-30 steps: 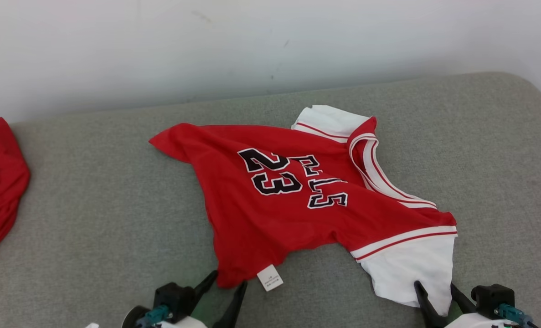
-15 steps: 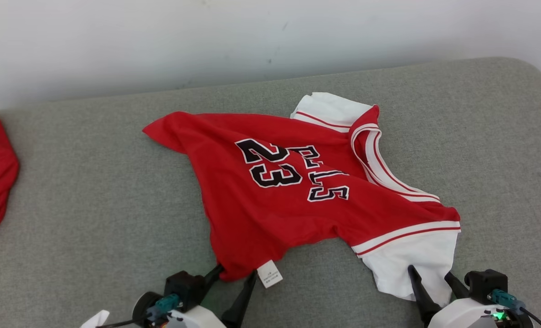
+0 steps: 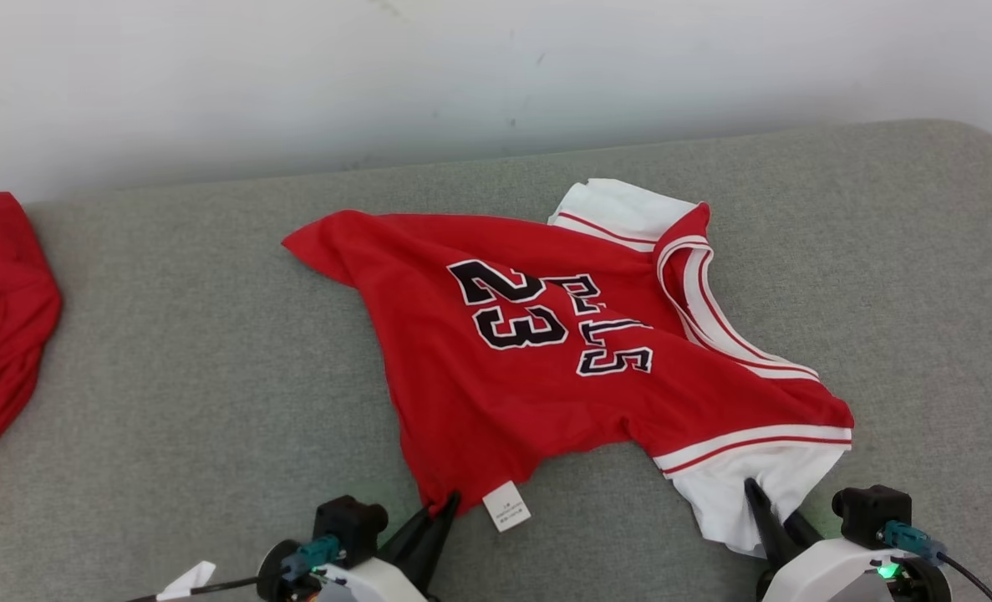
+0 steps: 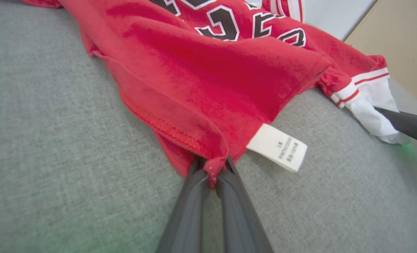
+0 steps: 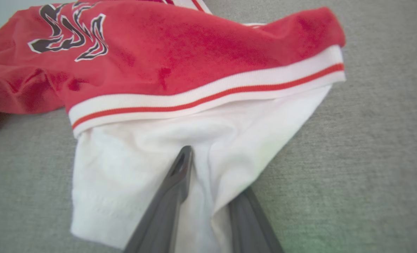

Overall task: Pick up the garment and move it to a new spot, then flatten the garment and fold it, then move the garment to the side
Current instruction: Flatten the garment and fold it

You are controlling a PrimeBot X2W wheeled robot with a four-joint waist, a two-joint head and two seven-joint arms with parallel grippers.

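Nearest to me, at about 6 o'clock, my left end effector (image 3: 448,504) (image 4: 212,173) is pinching the red hem corner of the garment (image 3: 546,368) (image 4: 212,80) (image 5: 194,52), its two dark fingers pressing together with a nub of cloth caught between the tips. Just beside that corner, toward 5 o'clock, a white care label (image 3: 506,506) (image 4: 277,147) is lying flat on the grey padded bench (image 3: 195,376). At 4 o'clock my right end effector (image 3: 767,503) (image 5: 204,165) is straddling the near white sleeve (image 3: 713,502) (image 5: 124,165): one finger is lying on top of the cloth, the other is running underneath it, and the jaws are standing partly apart with fabric between them, so I cannot tell whether they are actually gripping. Beyond my fingers the garment is spreading across the middle of the bench, number side up, with the black 23 (image 3: 508,313) showing and the hem rumpling where I am holding it. One red corner is reaching out toward 10 o'clock, while the striped collar (image 3: 696,293) and the far white sleeve (image 3: 613,209) are lying toward 1 o'clock. Well apart, at 9 o'clock, another red cloth (image 3: 2,301) is sitting at the bench's edge, and at 12 o'clock a pale wall (image 3: 462,75) is rising behind the bench.
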